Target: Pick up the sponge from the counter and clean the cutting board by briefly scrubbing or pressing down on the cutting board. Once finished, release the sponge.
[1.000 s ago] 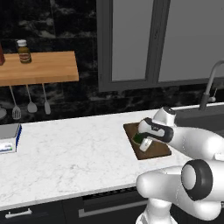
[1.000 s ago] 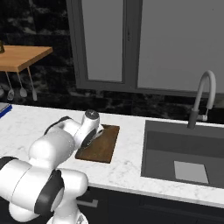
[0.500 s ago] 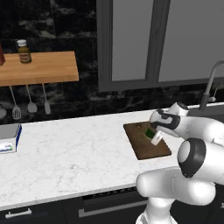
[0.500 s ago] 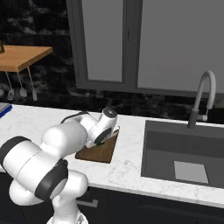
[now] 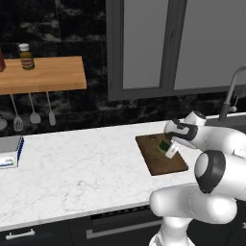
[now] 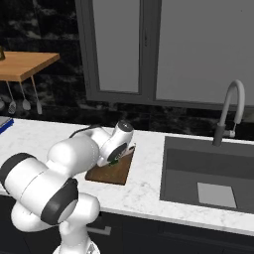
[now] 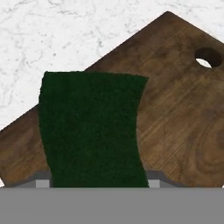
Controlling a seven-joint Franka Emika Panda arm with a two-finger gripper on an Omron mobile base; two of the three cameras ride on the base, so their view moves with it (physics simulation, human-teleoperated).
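was in the scrubbing step, by the look of it: gripper (image 5: 169,148) low over the cutting board (image 5: 160,154) on the counter (image 5: 81,168), jaws clamped on the sponge (image 7: 92,129), which was over the board and seemed pressed onto it, though contact could not be confirmed. likely called next for a brief press or rub across the wood, then parting the jaws to drop the sponge. lay dark green side toward the hand camera, long axis running along the fingers' reach, away from the hand toward the board's edge.
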